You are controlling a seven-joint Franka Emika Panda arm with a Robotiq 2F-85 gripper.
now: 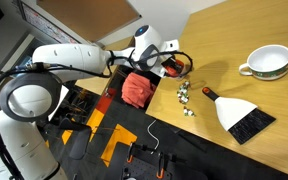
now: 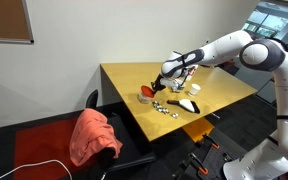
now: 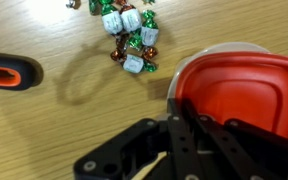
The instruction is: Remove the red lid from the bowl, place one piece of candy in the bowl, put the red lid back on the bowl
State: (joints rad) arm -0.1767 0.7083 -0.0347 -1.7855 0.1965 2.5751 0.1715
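Observation:
In the wrist view the red lid (image 3: 234, 95) fills the right side. A pale curved edge of the clear bowl (image 3: 229, 47) shows just beyond it. My gripper (image 3: 174, 125) is shut on the lid's near rim, its black fingers pinching the edge. I cannot tell whether the lid rests on the bowl or is lifted off it. A heap of wrapped candy (image 3: 129, 40) lies on the wood just left of the lid. In both exterior views the gripper (image 1: 167, 62) (image 2: 161, 87) is low over the lid (image 1: 174, 69) (image 2: 147, 96) near the table corner, with the candy (image 1: 187, 98) (image 2: 166, 106) beside it.
A white brush with black bristles (image 1: 242, 115) lies past the candy. A white bowl with a green band (image 1: 268, 63) stands farther along the wooden table (image 1: 254, 30). An orange and black handle (image 3: 9, 75) lies left of the candy. A red cloth (image 1: 136, 88) hangs on a chair beside the table.

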